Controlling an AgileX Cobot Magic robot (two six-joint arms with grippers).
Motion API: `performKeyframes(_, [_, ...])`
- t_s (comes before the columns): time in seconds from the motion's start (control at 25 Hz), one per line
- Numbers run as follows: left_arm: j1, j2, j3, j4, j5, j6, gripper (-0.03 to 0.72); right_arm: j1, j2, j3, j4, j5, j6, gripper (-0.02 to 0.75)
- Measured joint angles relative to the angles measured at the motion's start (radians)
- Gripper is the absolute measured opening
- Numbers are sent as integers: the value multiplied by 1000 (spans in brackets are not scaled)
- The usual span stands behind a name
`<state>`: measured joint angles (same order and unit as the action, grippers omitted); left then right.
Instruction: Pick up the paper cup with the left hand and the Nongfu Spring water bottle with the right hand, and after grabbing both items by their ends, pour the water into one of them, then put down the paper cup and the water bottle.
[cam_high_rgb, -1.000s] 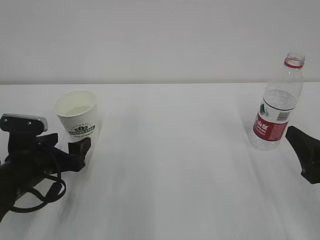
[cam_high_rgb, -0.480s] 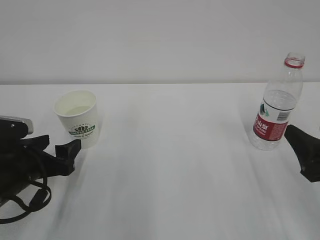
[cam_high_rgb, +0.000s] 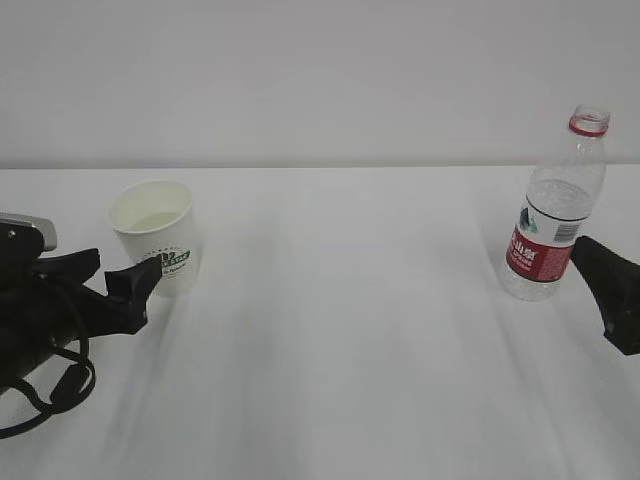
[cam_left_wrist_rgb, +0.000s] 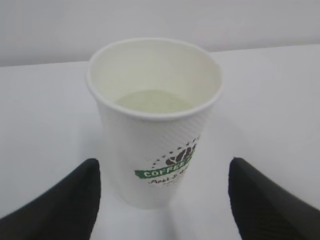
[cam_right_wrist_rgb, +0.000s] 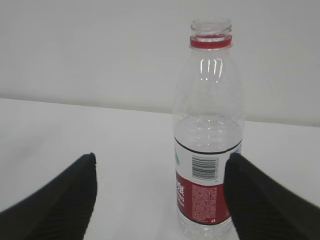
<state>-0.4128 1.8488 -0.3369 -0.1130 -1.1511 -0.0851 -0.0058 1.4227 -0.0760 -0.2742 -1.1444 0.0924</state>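
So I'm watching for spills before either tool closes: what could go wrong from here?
The paper cup already holds liquid and is light; the left tool, open and roughly centred on it, could nudge or squash it and spill. The water bottle has no cap and is tall; a bump from the open right tool could tip it and spill the water.

Bare test or lab setting: a plain white tabletop (cam_high_rgb: 340, 330), with a blank white wall (cam_high_rgb: 320, 80) directly behind the tabletop. No furnishings visible.
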Motion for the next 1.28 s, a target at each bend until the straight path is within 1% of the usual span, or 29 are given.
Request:
performKeyframes(0.28, [0,-54,3,0,0,0,580,0,-5,0,2,0,0,593])
performKeyframes(0.4, [0,-89,3,0,0,0,580,0,-32,-2,24,0,0,593])
performKeyframes(0.6, [0,-152,5,-22,0,0,580,0,-68,-43,49,0,0,593])
performKeyframes(1.12, [0,-332,7,-44,0,0,580,0,-139,-135,50,0,30,593])
performKeyframes(1.28, [0,-392,-24,-45,19,0,580,0,-178,-136,71,0,39,593])
